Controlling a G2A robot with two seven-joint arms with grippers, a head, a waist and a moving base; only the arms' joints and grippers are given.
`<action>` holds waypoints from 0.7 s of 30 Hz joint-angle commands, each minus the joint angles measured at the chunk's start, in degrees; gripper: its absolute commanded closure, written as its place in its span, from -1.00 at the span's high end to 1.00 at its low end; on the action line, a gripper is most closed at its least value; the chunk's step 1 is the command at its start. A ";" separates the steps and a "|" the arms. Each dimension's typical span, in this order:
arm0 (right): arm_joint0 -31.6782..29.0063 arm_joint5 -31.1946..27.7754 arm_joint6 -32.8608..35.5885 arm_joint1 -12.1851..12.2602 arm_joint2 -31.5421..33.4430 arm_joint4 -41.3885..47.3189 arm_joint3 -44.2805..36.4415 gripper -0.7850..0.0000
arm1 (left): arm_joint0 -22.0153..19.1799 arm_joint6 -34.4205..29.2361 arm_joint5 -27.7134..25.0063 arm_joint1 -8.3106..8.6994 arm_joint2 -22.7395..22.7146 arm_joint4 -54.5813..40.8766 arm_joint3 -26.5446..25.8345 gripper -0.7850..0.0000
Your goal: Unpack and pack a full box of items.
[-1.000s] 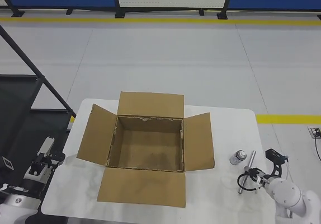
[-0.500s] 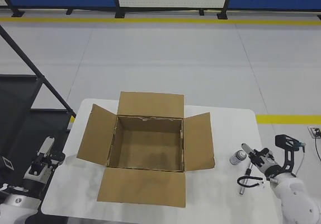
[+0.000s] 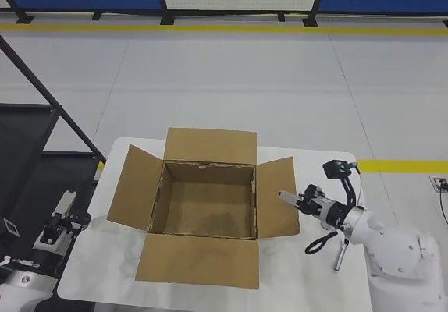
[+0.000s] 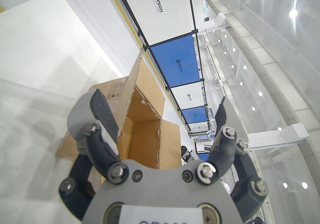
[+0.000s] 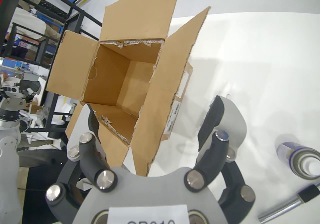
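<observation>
- Cardboard box (image 3: 208, 204) sits upright near the middle of the white table (image 3: 325, 168), with its mouth pointing straight up and all four flaps folded outward. From the top view the mouth looks slightly wider side to side than front to back.
- From the top view we look straight down to the box's brown floor. The wrist views come in at a slant and give us its inner walls. The right wrist view also shows printed labels on the outer wall under the right-hand flap.
- In the right wrist view we find a small can (image 5: 298, 160) standing on the table, with a metal rod (image 5: 282, 210) lying just beside it. The top view shows the rod running roughly front to back beneath the right arm.
- The right gripper (image 3: 285, 196) hangs over the box's right-hand flap, pointing toward the mouth. Its fingers are spread wide with nothing between them.
- The left gripper (image 4: 161, 107) hovers off the table's left edge, well apart from the box, which lies beyond its fingertips. Its fingers are also spread wide and hold nothing.
</observation>
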 commanded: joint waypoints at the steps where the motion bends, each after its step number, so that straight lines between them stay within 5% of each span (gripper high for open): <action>1: 0.80 -0.70 1.21 0.18 -0.08 2.88 1.41 1.00 | 0.00 0.00 0.00 0.00 0.00 0.00 0.00 1.00; 21: 3.72 4.46 2.82 1.90 -6.92 2.23 3.33 1.00 | 0.00 0.00 0.00 0.00 0.00 0.00 0.00 1.00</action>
